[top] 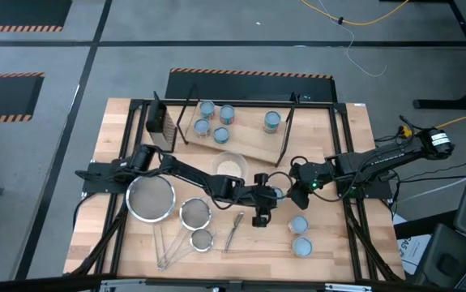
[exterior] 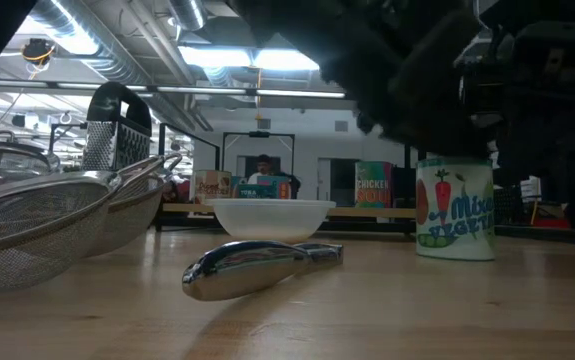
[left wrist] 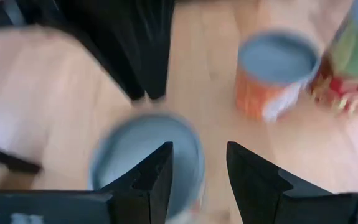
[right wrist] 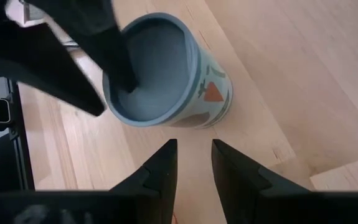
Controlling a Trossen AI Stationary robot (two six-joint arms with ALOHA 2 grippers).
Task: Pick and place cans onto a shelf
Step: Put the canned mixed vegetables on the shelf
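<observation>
Five cans with pale blue tops stand on the light-wood shelf (top: 245,139) at the far side. Two more cans (top: 298,225) (top: 301,246) stand on the table at the near right. One can (right wrist: 160,68) stands upright mid-table; it also shows in the low view (exterior: 455,212) and the left wrist view (left wrist: 135,165). My left gripper (top: 267,197) (left wrist: 200,177) is open and points at a slant, more sideways than down, by this can. My right gripper (top: 292,191) (right wrist: 195,165) is empty, its fingers a little apart, close beside the can on its right-hand side. My left gripper comes at the mid-table can from the left, at a slant. One finger (right wrist: 113,50) shows across the can's pale blue top (right wrist: 157,59) and the other (right wrist: 54,68) outside its rim. I cannot tell whether either finger touches the can, which stands on the table.
A clear bowl (top: 231,166) stands just in front of the shelf. Three mesh strainers (top: 151,199) (top: 194,212) (top: 203,238) and a steel utensil (top: 234,231) lie at the near left. A grater (top: 161,122) stands at the shelf's left end. One person shows in the room beyond (exterior: 263,172).
</observation>
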